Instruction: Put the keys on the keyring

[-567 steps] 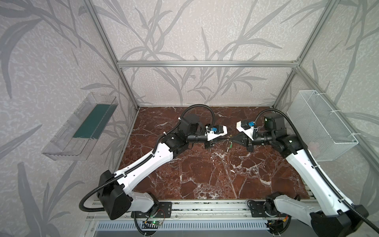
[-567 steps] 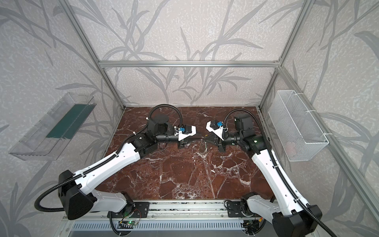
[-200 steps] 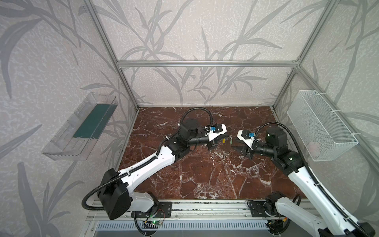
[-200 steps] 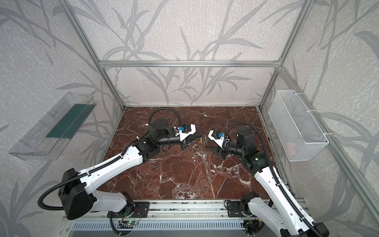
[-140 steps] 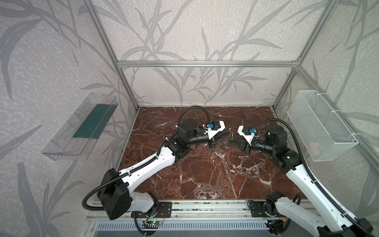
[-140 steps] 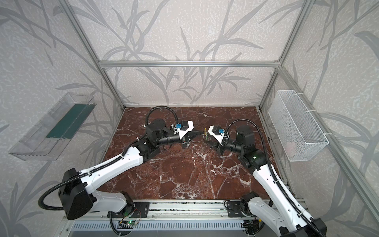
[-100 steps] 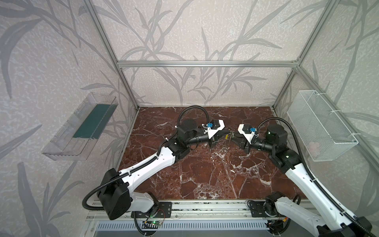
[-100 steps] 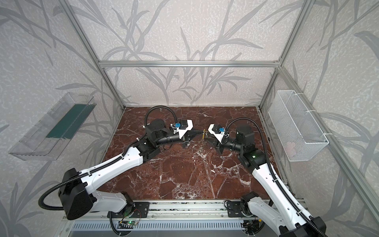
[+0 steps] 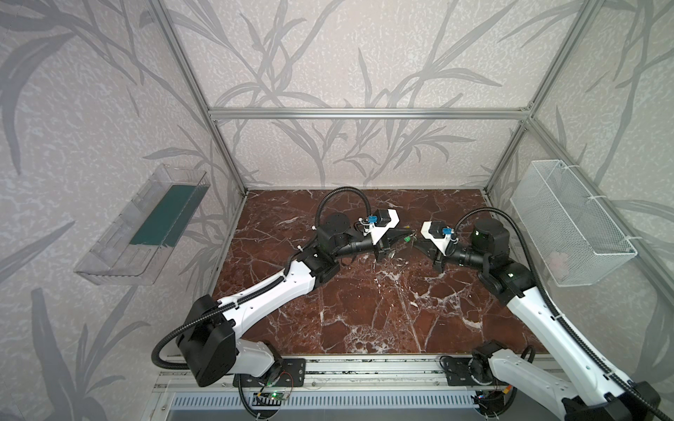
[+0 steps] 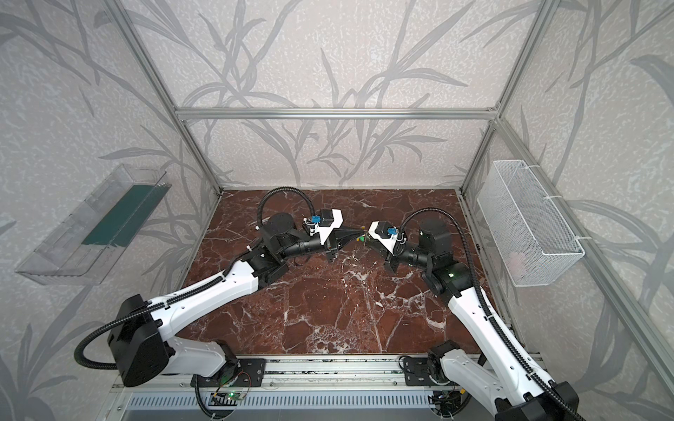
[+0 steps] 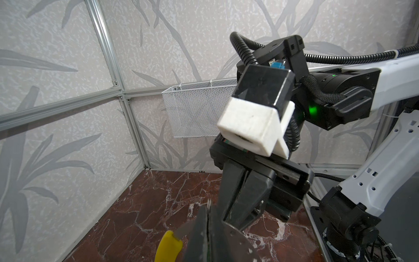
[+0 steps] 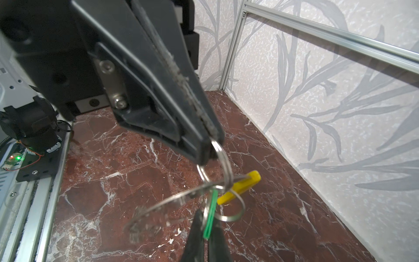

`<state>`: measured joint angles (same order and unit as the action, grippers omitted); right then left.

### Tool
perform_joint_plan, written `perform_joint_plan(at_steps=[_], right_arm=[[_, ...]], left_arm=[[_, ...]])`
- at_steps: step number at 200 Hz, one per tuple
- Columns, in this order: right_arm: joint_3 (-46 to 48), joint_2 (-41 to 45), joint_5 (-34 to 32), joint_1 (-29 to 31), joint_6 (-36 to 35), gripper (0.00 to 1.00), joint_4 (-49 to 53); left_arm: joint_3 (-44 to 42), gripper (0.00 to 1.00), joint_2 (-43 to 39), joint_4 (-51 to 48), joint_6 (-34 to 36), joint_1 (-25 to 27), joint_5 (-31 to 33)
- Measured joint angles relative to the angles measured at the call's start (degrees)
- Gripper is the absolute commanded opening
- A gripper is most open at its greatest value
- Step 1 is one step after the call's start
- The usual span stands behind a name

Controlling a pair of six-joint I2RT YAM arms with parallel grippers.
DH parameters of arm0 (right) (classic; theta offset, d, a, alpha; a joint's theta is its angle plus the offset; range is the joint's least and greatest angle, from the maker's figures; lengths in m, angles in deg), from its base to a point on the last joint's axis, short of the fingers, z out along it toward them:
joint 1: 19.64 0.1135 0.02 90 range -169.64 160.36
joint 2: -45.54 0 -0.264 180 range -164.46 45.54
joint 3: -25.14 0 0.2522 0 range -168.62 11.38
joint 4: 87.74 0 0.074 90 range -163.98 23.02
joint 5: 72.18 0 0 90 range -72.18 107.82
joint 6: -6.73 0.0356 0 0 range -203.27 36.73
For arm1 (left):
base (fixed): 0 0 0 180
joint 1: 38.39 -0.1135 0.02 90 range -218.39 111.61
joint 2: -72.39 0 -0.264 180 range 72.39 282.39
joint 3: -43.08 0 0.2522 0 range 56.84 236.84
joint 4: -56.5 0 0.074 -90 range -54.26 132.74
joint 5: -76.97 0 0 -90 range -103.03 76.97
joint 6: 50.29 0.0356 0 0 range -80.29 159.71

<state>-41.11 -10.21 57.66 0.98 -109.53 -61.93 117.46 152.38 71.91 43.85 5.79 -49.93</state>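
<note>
Keyring (image 12: 179, 197) hangs clear above the tabletop (image 12: 113, 181), open room all round, its wire pinched at the tips of the closed left fingers (image 12: 181, 127), yellow sleeve (image 12: 240, 184) just beyond them. Right fingers (image 12: 196, 240), nearly tip to tip with the left, clamp a green key (image 12: 209, 217) whose top edge meets the ring.

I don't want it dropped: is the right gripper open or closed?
Closed: the right wrist view shows the right gripper pinching the green key.

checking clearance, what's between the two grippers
In the right wrist view, the yellow-sleeved keyring and a green key the right gripper pinches; the left gripper grips the ring.
</note>
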Motion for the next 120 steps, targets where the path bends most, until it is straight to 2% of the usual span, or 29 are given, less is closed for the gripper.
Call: perform_joint_plan(at_steps=[47, 120], right_arm=[[-0.7, -1.4, -2.6, 2.8, -3.0, 0.0, 0.2], [-0.7, -1.5, -5.1, 2.6, -4.7, 0.0, 0.6]], left_arm=[[-0.9, 0.0, 1.3, 3.8, -1.8, 0.5, 1.0], [-1.5, 0.0, 2.0, 5.5, -2.2, 0.2, 1.0]])
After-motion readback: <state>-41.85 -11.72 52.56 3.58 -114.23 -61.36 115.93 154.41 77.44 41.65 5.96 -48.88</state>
